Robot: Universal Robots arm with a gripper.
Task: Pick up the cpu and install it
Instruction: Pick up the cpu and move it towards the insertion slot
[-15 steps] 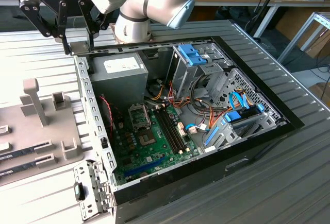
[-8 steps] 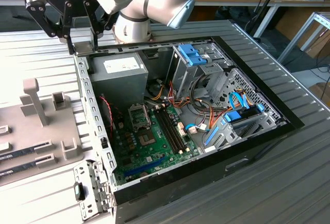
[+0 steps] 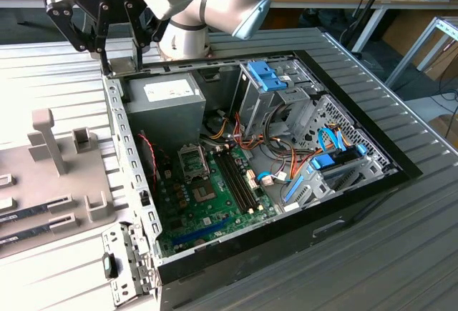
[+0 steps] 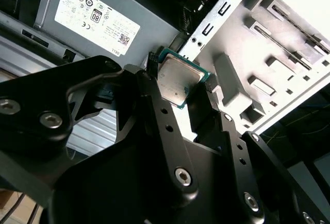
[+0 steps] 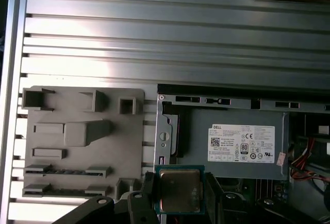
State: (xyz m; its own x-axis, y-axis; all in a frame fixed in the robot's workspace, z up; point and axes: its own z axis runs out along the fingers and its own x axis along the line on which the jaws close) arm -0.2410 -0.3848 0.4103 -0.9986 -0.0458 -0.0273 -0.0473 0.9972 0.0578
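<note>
The cpu point(image 4: 178, 81), a small square chip with a shiny metal top and green edge, sits clamped between my black fingers point(image 4: 154, 98). In the first wrist view, the cpu point(image 5: 179, 190) hangs over the case edge beside the grey power supply point(image 5: 232, 141). In the exterior view, my gripper point(image 3: 120, 59) hovers above the back left corner of the open computer case point(image 3: 136, 204), shut on the cpu. The motherboard's socket point(image 3: 193, 161) lies lower inside the case, toward the front of my gripper, with its frame raised.
A grey fixture plate point(image 3: 57, 175) with holders and long memory sticks point(image 3: 32, 214) lies on the exterior view's left. Drive cages point(image 3: 275, 89), cable bundles point(image 3: 286, 161) and memory slots point(image 3: 236, 175) crowd the case interior. The ribbed metal table point(image 3: 401, 239) surrounds the case.
</note>
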